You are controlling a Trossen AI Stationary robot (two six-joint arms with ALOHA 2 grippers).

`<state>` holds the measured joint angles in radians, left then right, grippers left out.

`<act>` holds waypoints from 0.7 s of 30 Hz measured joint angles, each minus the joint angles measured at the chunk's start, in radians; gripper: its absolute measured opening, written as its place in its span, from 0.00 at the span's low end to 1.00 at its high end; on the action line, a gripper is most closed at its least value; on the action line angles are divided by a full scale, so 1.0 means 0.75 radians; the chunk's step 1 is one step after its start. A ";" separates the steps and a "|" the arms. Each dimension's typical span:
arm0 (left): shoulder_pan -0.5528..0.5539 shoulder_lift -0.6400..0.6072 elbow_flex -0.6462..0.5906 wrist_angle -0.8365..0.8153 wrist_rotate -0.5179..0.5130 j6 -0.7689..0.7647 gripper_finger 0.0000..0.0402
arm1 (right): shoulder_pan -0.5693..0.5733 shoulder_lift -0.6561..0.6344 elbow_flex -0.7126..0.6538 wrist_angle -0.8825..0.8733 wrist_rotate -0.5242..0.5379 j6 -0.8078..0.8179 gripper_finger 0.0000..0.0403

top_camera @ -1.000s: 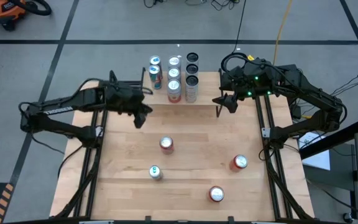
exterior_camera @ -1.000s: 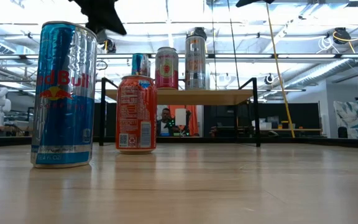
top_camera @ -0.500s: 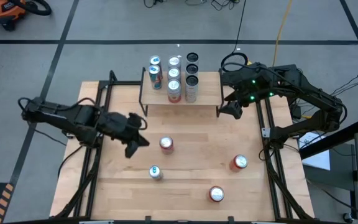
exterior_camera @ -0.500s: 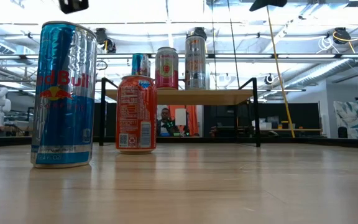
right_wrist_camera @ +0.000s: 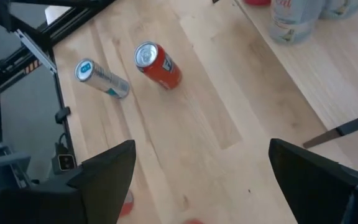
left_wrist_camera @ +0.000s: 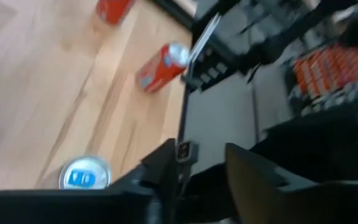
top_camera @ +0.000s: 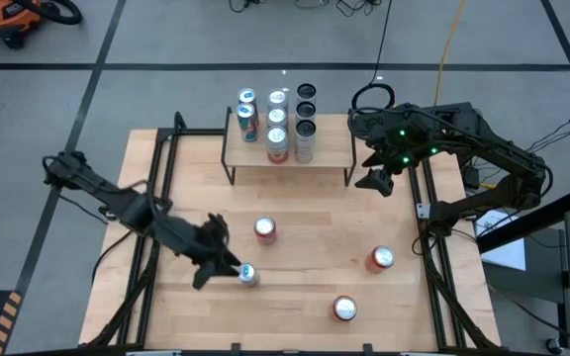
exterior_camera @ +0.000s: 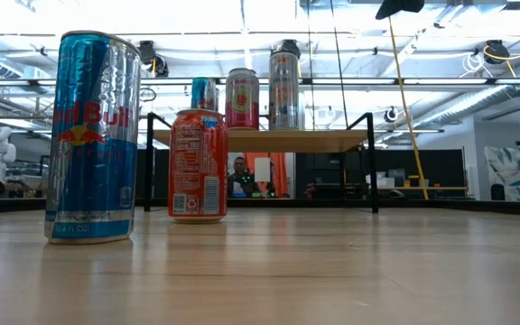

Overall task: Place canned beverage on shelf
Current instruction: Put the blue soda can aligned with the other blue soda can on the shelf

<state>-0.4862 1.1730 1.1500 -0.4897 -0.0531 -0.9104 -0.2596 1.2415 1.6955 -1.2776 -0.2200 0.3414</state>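
Cans are seen on the worktop (top_camera: 196,148), the slim blue can (top_camera: 247,274) standing well below the left tool (top_camera: 218,267), whose fingers look spread. A sideways brush could be enough to topple it. The right tool (top_camera: 376,181), spread and empty, is held near the shelf (top_camera: 330,153). The left tool is not touching the can.

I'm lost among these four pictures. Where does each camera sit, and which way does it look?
High: above, looking straight down on the table; both arms show.
Low: at tabletop height, facing the shelf; one dark arm part at top.
Left wrist: on that arm, looking past the open left hand at the table.
Right wrist: likewise, past the open right hand.
Shared: the blue can, in all four.
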 joint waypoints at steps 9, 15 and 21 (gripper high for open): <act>-0.097 0.195 -0.001 -0.036 -0.101 0.149 0.67 | -0.001 0.000 0.000 0.001 0.008 -0.081 0.86; -0.066 0.259 -0.002 -0.140 -0.187 0.221 0.77 | -0.001 0.000 0.000 0.008 0.010 -0.093 0.86; -0.039 0.328 -0.001 -0.161 -0.123 0.257 0.83 | -0.001 0.000 0.000 0.026 0.011 -0.092 0.86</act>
<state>-0.5154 1.4187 1.1492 -0.6108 -0.1455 -0.7174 -0.2600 1.2415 1.6955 -1.2581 -0.2119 0.2726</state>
